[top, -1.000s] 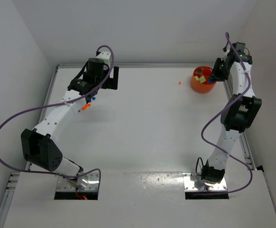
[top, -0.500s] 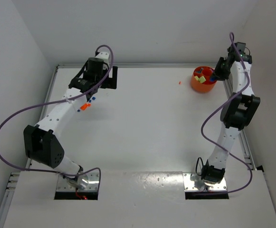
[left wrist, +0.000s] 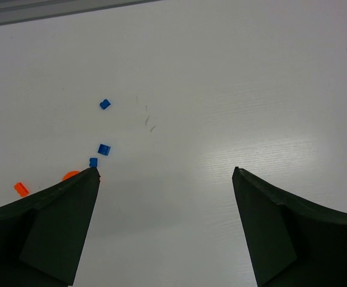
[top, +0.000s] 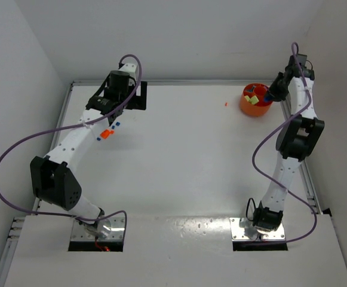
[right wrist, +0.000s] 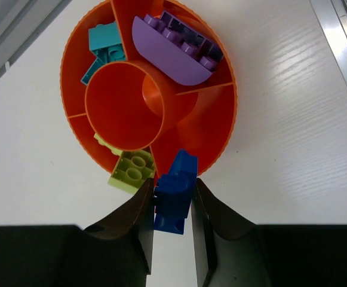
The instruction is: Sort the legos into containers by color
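The right claw (right wrist: 172,186) pinches a blue lego (right wrist: 174,197) at the bowl (right wrist: 230,119)'s near rim, compartments just ahead; the left claw (left wrist: 166,173) gapes.

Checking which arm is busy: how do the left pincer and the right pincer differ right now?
The left pincer is spread wide with nothing between its fingers; the right pincer is closed on a dark blue brick. The left pincer hangs over the table near loose small blue bricks; the right pincer sits at the rim of the orange bowl. Both have dark fingers and point down at a slant.
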Robot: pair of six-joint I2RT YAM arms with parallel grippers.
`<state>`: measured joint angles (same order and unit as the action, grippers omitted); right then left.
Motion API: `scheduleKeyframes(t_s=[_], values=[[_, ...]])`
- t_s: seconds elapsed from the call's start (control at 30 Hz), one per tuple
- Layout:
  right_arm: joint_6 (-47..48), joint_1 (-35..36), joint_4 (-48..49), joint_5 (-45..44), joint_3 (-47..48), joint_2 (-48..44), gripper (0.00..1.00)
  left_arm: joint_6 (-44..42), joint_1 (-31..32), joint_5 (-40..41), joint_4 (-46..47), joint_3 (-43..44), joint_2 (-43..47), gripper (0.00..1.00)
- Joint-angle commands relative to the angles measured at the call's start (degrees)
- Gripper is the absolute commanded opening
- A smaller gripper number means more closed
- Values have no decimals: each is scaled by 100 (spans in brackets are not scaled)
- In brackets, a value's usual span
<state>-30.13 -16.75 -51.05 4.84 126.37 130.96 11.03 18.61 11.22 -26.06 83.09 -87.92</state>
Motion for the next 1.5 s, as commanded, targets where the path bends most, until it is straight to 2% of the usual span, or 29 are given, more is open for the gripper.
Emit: scheduleKeyframes(t_s=[0.0, 0.33, 0.43, 0.57, 0.63, 0.7, 0.87, 0.97, 1.07, 1.17, 1.3, 1.33, 1.43, 1.47], values=[[-257, -21, 174, -141, 204, 44, 2, 57, -68, -15, 119, 225, 20, 100], [-371, 32, 394, -141, 204, 97, 9, 57, -121, -15, 119, 120, 20, 100], [-371, 32, 394, -141, 204, 158, 14, 110, -173, -67, 119, 120, 20, 100], [-371, 32, 394, -80, 204, 211, 34, 110, -226, -120, 119, 120, 20, 100], [-371, 32, 394, -80, 256, 264, 39, 162, -279, -191, 119, 67, 20, 100], [-371, 32, 394, -27, 309, 316, 48, 163, -279, -243, 119, 67, 20, 100], [-257, 32, 446, 236, 371, 317, 50, 163, -332, -296, 119, 67, 20, 100], [-73, 32, 629, 500, 293, -51, 50, 163, -385, -446, 119, -38, 169, 100], [190, 102, 1444, 571, -916, -1139, 50, 32, -437, -595, 189, -91, 433, 100], [489, 225, 1825, 755, -1673, -2157, 50, -188, -551, -1007, 242, -161, 661, 100], [1655, 339, 2167, 406, -2501, -3274, 50, -1091, -604, -1368, 111, -232, 951, 100], [1903, 339, 2274, 308, -2947, -3513, 50, -1155, -604, -1438, -64, -232, 952, 100], [2774, 401, 2424, 437, -3503, -4320, 50, -1401, -656, -1579, -468, -74, 1014, 100], [2915, 401, 2424, 595, -3870, -4515, 58, -1497, -657, -1727, -739, -21, 961, 100]])
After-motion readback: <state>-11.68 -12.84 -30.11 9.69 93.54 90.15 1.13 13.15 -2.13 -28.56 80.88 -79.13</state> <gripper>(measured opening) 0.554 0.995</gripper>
